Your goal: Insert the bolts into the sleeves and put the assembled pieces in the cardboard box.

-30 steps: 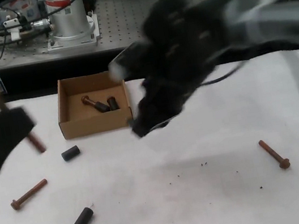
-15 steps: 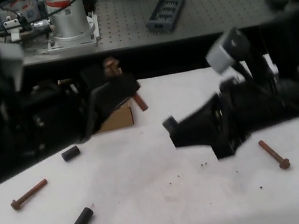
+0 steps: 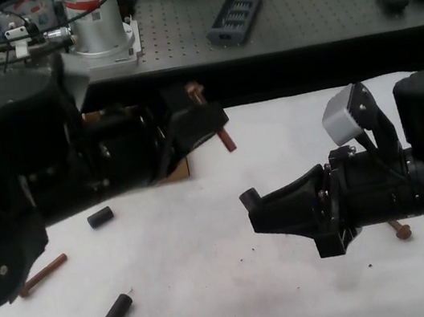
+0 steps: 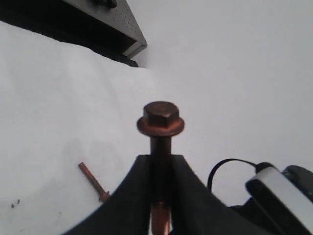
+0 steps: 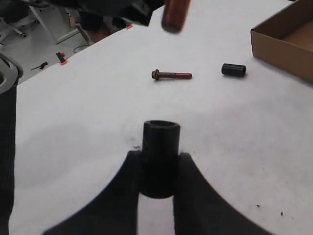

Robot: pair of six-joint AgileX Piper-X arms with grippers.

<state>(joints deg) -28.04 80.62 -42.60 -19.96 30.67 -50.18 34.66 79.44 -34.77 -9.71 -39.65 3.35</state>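
Compared with half a second earlier, the left gripper [image 3: 204,121] had carried its copper-coloured, flanged hex-head bolt [image 3: 211,118] rightward to upper centre, clenched on the smooth shank. The right gripper [image 3: 253,200], now slightly lower at centre, grasped a matte black cylindrical sleeve [image 5: 161,147], bore open. The cardboard box [image 5: 286,36] sat on white cloth [image 3: 217,288], largely behind the left arm [image 3: 27,173].

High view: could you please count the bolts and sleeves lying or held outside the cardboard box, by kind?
Bolts: 3 (held bolt, left bolt, right bolt)
Sleeves: 3 (held sleeve, far sleeve, near sleeve)
Total: 6
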